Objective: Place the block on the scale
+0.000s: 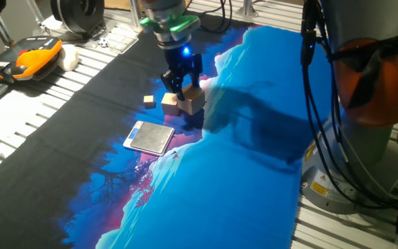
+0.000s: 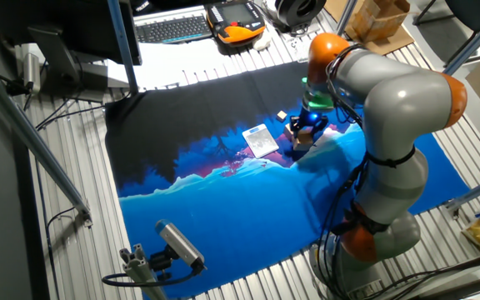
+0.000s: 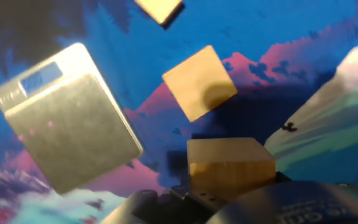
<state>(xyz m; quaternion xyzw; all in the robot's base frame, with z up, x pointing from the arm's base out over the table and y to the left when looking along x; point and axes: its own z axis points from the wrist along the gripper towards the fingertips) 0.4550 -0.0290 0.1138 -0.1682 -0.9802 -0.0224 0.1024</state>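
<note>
My gripper is shut on the block, the largest light-brown wooden cube, and holds it a little above the blue mat. In the hand view the block sits close between the dark fingers. The scale, with a silvery plate and a blue display strip, lies flat on the mat to the front left of the block; in the hand view it is to the left. In the other fixed view the gripper hangs just right of the scale.
A medium wooden cube and a tiny wooden cube lie on the mat just left of the block; the hand view shows the medium cube and the tiny cube. An orange pendant and a keyboard lie beyond the mat.
</note>
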